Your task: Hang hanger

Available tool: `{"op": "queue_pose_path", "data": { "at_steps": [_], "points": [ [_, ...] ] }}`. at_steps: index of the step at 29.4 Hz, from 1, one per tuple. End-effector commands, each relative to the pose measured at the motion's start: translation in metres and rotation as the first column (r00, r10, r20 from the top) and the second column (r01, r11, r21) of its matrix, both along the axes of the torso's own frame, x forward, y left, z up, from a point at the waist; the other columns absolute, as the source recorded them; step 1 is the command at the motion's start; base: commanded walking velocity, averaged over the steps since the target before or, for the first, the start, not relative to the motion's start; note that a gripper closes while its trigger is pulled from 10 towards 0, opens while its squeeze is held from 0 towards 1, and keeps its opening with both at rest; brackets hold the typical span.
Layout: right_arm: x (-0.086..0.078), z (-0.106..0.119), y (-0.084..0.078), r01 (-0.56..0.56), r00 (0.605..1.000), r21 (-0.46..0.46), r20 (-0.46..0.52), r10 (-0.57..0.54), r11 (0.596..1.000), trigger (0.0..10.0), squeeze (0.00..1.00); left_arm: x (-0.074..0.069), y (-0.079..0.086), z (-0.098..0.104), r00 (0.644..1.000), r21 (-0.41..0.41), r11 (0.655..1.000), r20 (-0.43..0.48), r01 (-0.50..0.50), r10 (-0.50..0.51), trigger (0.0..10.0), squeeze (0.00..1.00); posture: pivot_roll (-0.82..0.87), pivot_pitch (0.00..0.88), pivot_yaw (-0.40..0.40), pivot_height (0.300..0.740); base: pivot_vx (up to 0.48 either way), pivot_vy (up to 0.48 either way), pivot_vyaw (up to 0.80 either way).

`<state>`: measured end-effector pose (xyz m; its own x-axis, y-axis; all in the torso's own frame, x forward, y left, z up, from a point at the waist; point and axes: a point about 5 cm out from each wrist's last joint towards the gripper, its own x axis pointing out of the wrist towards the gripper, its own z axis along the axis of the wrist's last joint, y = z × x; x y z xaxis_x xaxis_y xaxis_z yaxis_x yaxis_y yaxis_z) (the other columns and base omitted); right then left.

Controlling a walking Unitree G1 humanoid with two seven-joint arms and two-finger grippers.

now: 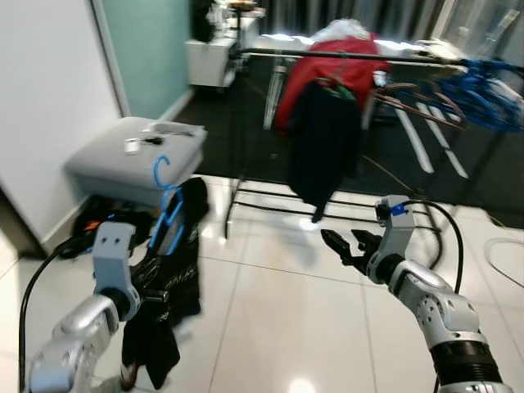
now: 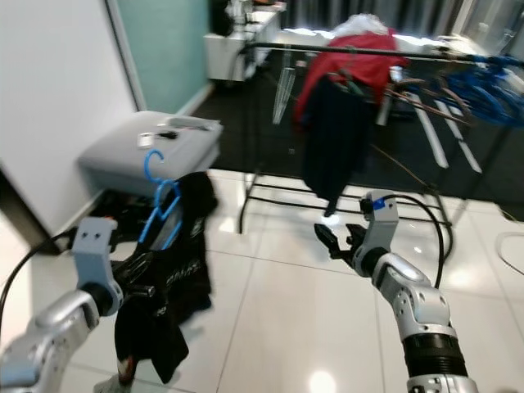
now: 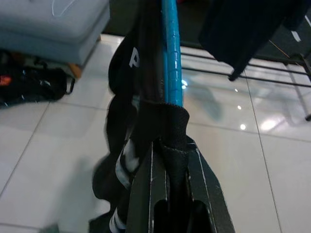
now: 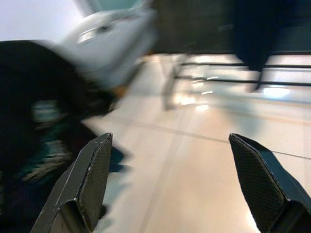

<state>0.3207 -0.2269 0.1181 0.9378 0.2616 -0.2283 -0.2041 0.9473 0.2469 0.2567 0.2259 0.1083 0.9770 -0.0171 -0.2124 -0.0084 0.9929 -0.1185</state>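
My left gripper (image 1: 155,274) is shut on a blue hanger (image 1: 168,209) that carries a black garment (image 1: 172,286); the hook points up and the cloth hangs down to the floor. In the left wrist view the blue hanger (image 3: 171,58) runs out from between the fingers (image 3: 146,194) with the garment (image 3: 131,111) draped over it. My right gripper (image 1: 345,246) is open and empty at mid height on the right, its fingers (image 4: 85,182) wide apart. The clothes rail (image 1: 327,55) stands ahead with a dark garment (image 1: 321,143) and a red one (image 1: 336,74) on it.
A grey ottoman (image 1: 135,160) stands on the left against the white wall, with a dark bag (image 1: 102,217) on the floor before it. Several blue hangers (image 1: 483,94) bunch at the rail's right end. Glossy white tiles (image 1: 286,327) lie between me and the rack.
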Motion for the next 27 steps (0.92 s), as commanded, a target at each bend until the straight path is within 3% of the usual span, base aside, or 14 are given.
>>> {"op": "queue_pose_path", "data": {
  "at_steps": [1,4,10,17,27],
  "points": [
    [0.003,0.004,-0.004,0.022,0.999,0.015,0.03,-0.023,1.0,10.0,0.0,0.0,0.006,0.014,0.996,0.024,0.999,0.083,-0.045,0.043,10.0,0.0,-0.06,0.0,-0.043,0.74,0.0,0.0,-0.78],
    [0.003,0.005,-0.001,0.029,0.997,0.009,0.066,-0.029,1.0,10.0,0.0,0.004,0.001,0.016,0.994,0.027,0.999,0.11,-0.024,0.021,10.0,0.0,-0.06,0.0,-0.041,0.74,0.16,0.0,-0.78],
    [0.001,0.006,0.006,0.066,0.993,-0.007,0.101,-0.065,0.998,10.0,0.0,0.01,-0.012,0.016,0.992,0.043,0.999,0.123,0.017,-0.022,10.0,0.0,-0.06,0.0,-0.038,0.74,0.48,0.0,0.0],
    [0.002,0.003,0.007,0.101,0.99,-0.01,0.096,-0.1,0.995,10.0,0.0,0.01,-0.018,0.013,0.991,0.034,0.999,0.131,0.015,-0.019,10.0,0.0,-0.07,0.0,-0.035,0.74,0.48,0.0,-0.79],
    [0.003,0.0,0.002,0.111,0.989,-0.012,0.1,-0.109,0.994,10.0,0.0,0.013,-0.023,0.009,0.994,0.066,0.998,0.111,-0.015,0.008,10.0,0.0,-0.08,0.0,-0.049,0.74,0.48,0.0,0.0]
  ]
}}
